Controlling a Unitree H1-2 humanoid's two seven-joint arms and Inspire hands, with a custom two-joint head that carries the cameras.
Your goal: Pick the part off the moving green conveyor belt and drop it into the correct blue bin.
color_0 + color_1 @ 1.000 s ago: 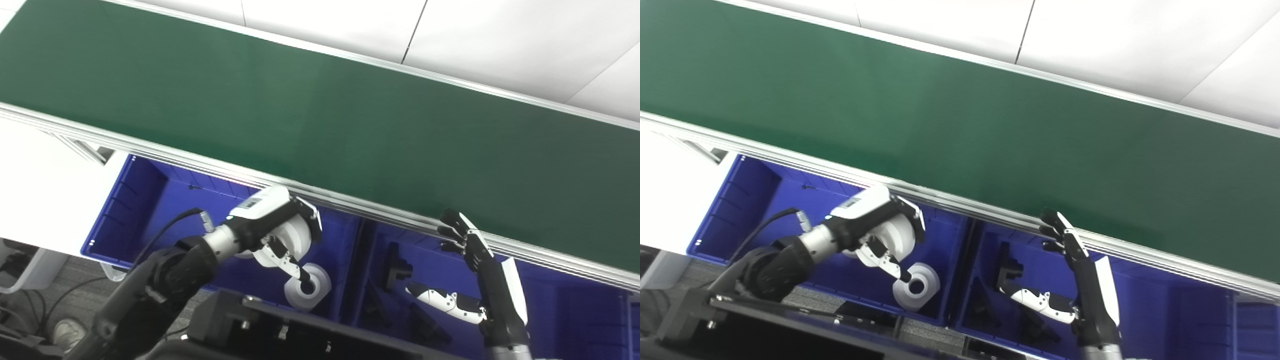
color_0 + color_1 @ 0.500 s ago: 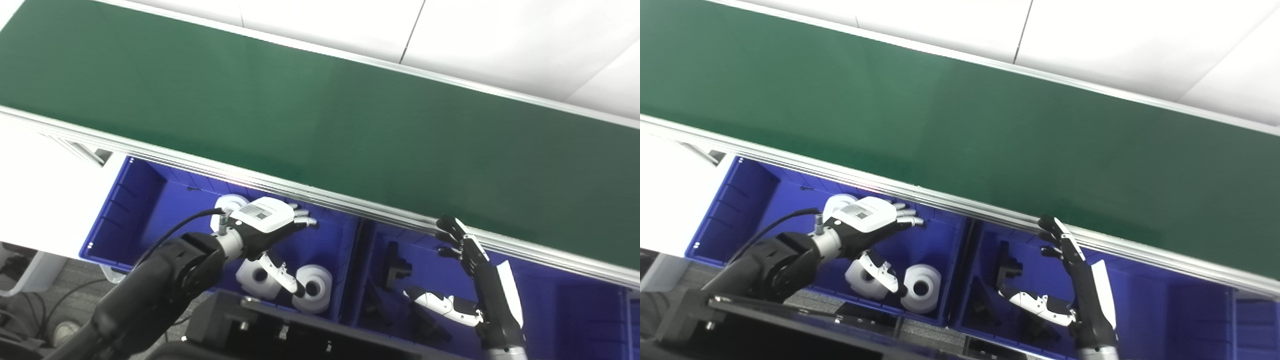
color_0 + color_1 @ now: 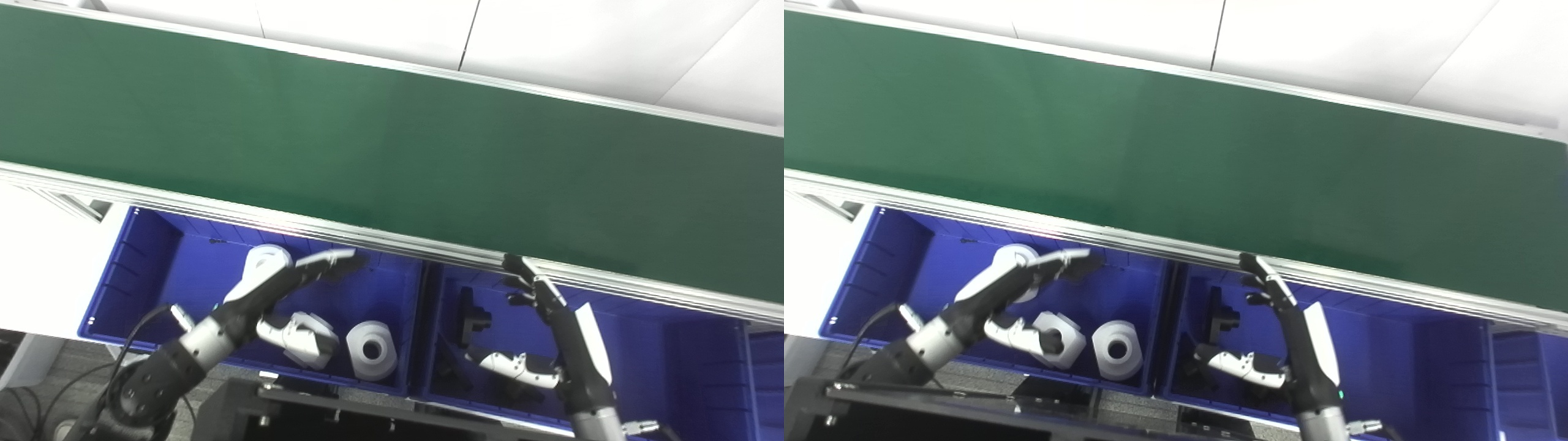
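The green conveyor belt runs across the view with no part on it. My left hand hangs open over the left blue bin, fingers stretched toward the belt's rail and holding nothing. Three white round parts lie in that bin: one behind the hand, one by the thumb, one to the right. My right hand stands open over the right blue bin, fingertips near the rail. Black parts lie in that bin.
The belt's aluminium rail overhangs the far edge of both bins. A divider wall separates the bins. A black frame sits at the near edge below them. White floor panels lie beyond the belt.
The left hand was shut on a white part over the left bin; it opened and the part now lies in the bin. The hand has turned edge-on. The camera shifted slightly.
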